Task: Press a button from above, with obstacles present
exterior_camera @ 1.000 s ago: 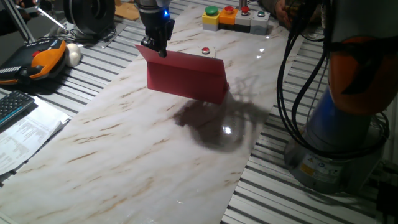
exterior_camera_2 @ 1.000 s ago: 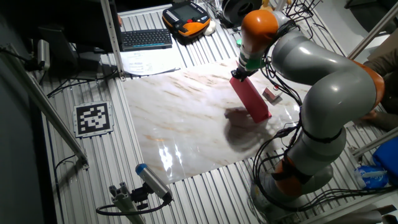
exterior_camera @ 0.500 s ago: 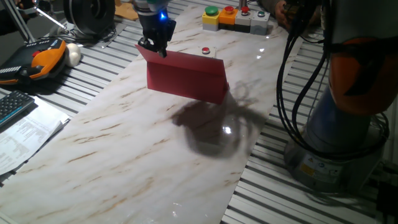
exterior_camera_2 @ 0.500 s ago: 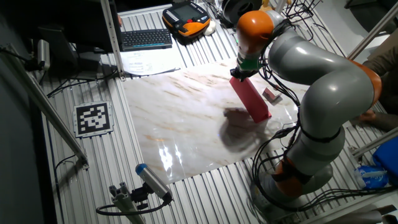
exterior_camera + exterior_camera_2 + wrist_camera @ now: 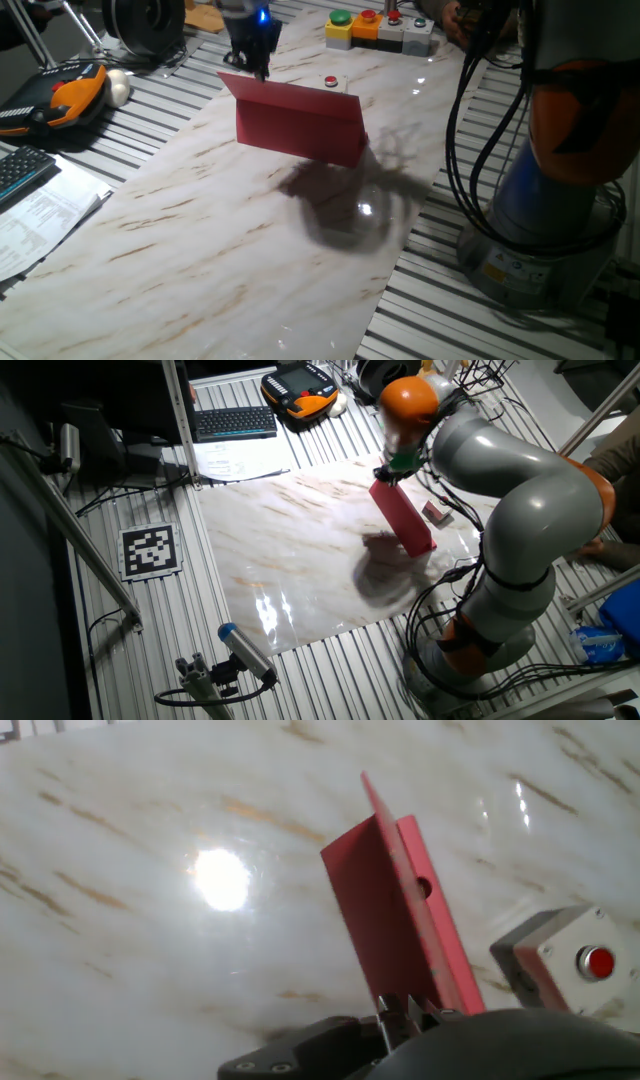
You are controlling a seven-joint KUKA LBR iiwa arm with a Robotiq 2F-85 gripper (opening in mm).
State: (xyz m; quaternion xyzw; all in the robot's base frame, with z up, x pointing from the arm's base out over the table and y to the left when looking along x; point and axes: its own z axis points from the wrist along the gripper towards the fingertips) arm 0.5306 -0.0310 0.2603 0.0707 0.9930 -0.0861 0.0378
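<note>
The red panel (image 5: 300, 125) stands upright across the marble table (image 5: 200, 230); it also shows in the other fixed view (image 5: 405, 520) and in the hand view (image 5: 395, 915). The small red button (image 5: 331, 81) on its white base lies just behind the panel, and shows in the hand view (image 5: 598, 962) to the right of the panel. My gripper (image 5: 256, 70) hovers just above the panel's left top corner, on the near side of it from the button. In the hand view the fingertips (image 5: 388, 1010) are slightly apart, holding nothing.
Yellow, orange and grey button boxes (image 5: 380, 28) stand at the table's far edge. An orange teach pendant (image 5: 70, 95), a keyboard (image 5: 25, 170) and papers lie left of the table. The robot base and cables (image 5: 560, 200) stand at the right.
My gripper has risen a little from the panel's top left corner. The panel and the button have not moved.
</note>
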